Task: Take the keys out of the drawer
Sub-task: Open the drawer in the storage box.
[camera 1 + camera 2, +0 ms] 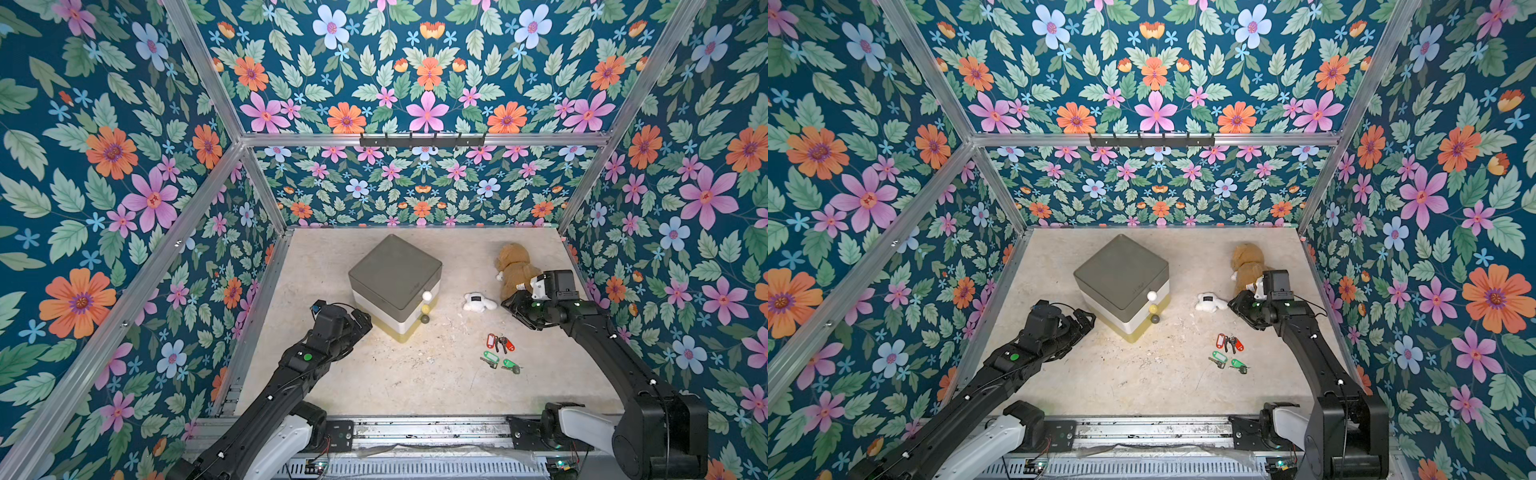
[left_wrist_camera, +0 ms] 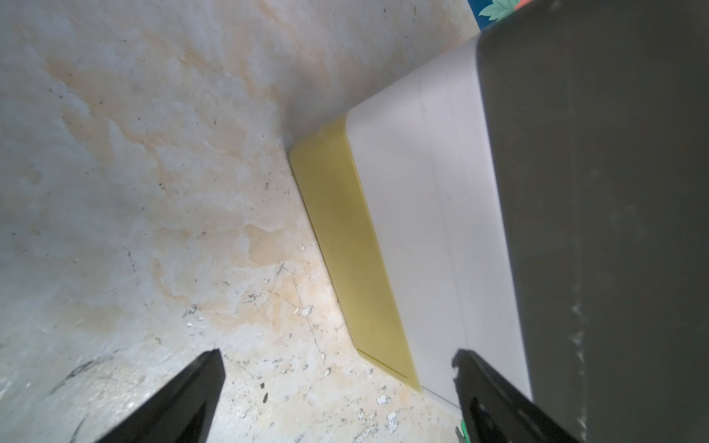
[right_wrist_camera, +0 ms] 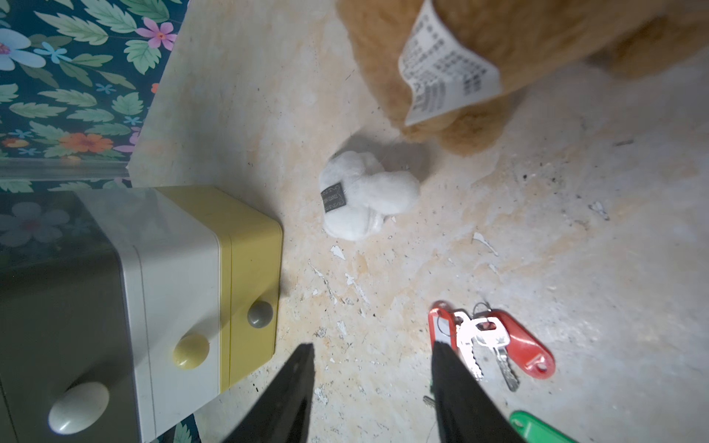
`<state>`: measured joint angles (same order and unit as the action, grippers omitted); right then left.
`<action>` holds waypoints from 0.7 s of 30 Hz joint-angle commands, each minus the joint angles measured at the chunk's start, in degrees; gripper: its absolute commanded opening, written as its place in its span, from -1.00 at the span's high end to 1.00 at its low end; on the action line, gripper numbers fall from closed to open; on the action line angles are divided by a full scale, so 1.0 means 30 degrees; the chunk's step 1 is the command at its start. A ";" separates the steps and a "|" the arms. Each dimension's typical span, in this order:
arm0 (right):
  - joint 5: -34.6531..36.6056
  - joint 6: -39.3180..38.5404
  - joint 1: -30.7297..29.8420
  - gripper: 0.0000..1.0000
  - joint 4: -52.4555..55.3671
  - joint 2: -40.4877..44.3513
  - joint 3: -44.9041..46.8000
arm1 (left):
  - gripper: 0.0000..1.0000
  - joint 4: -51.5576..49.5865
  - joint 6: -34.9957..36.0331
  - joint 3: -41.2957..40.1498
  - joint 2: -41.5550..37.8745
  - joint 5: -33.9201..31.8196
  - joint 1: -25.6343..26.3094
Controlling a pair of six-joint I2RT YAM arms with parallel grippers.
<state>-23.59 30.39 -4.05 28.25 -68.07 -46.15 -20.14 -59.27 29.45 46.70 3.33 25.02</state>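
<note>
Seems mid-task: red keys (image 3: 491, 341) and green keys (image 1: 488, 357) out, right gripper (image 3: 372, 345) half-open, empty; probably needs a drawer knob (image 3: 190, 351) pulled next.

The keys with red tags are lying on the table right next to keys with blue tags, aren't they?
Not quite. The red-tagged keys do lie on the table, but the ones next to them are green-tagged keys, not blue. Both top views show this.
</note>
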 commanded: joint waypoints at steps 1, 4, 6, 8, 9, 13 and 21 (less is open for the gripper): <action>-0.2848 0.0223 -0.0114 -0.06 -0.1253 -0.0164 0.0841 | -0.98 0.0414 0.0707 0.0026 0.0205 0.1287 -0.0622; -0.4904 0.1722 -0.1423 -0.05 -0.3801 -0.0404 0.1922 | -0.98 0.0523 0.0800 0.0001 0.0298 0.1553 -0.0887; -0.4825 0.2539 -0.3092 -0.05 -0.5099 -0.0818 0.2096 | -0.98 0.0605 0.0757 -0.0043 0.0278 0.1654 -0.1009; -0.5015 0.3395 -0.4330 -0.05 -0.6494 -0.1480 0.2291 | -0.98 0.0720 0.0743 -0.0146 0.0261 0.1810 -0.1092; -0.5130 0.3942 -0.4743 -0.05 -0.7308 -0.1917 0.2407 | -0.98 0.0764 0.0694 -0.0206 0.0247 0.1904 -0.1159; -0.5860 0.5838 -0.5621 -0.04 -1.0826 -0.3411 0.3130 | -0.98 0.0748 0.0588 -0.0496 -0.0044 0.2137 -0.1302; -0.6947 0.7469 -0.7003 -0.02 -1.5113 -0.6097 0.2873 | -0.98 0.1010 0.0594 -0.1273 -0.0390 0.3208 -0.2063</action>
<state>-42.35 49.39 -24.60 -8.78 -84.82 -37.36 -18.85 -58.06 26.02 45.71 10.90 19.38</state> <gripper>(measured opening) 0.512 0.992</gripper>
